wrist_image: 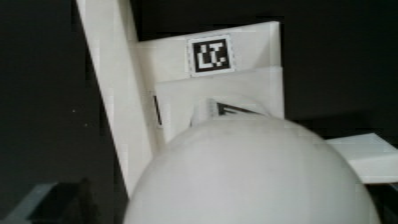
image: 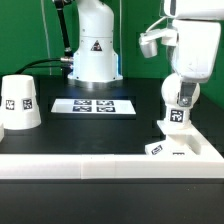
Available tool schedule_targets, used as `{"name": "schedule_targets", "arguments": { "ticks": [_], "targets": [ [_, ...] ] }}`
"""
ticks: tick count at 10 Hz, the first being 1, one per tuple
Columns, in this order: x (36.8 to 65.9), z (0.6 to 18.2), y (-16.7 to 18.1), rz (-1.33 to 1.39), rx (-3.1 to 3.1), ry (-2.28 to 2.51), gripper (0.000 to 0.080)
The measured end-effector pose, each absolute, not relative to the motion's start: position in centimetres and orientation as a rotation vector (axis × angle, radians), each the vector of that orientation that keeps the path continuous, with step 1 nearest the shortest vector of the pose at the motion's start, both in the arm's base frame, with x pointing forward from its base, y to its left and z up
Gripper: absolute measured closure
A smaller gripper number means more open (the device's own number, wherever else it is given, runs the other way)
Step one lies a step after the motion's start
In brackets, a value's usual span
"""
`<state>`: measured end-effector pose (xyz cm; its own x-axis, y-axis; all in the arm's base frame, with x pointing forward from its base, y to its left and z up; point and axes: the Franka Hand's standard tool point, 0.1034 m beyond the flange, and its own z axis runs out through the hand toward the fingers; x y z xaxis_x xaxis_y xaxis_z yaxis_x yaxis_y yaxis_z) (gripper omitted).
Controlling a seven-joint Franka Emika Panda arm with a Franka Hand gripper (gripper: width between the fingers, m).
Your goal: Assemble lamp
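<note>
Toward the exterior view's right, hard against the white border rail along the near edge of the black table: lamp base, a low wedge, with the bulb upright on it, tagged neck downward. Gripper hanging from above around the ball, fingers spread as wide as they go on either side of it. Judged open with nothing clamped, though contact with the ball too small to make out. Shade at the exterior view's left, standing wide end down on the table, well apart from base and bulb. Marker board flat in the middle, farther back.

Wrist view: rounded top of the bulb filling the foreground, blurred by closeness; beyond it the base with its square tag; rail running alongside the base. Both fingertips visible at the bottom corners of this view.

Progress, as a judgement — roughly halfway. Done: bulb set on base, though full seating not determinable. Left: shade to be fetched from across the table and lowered over the bulb.
</note>
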<state>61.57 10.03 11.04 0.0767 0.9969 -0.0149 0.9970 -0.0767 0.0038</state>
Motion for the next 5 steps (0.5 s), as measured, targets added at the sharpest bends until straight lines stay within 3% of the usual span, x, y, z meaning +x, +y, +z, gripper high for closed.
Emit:
{"name": "schedule_targets", "arguments": {
  "ticks": [5],
  "targets": [
    [61.72, 11.13, 9.86, -0.038, 2.088, 2.295, 0.0101]
  ]
}}
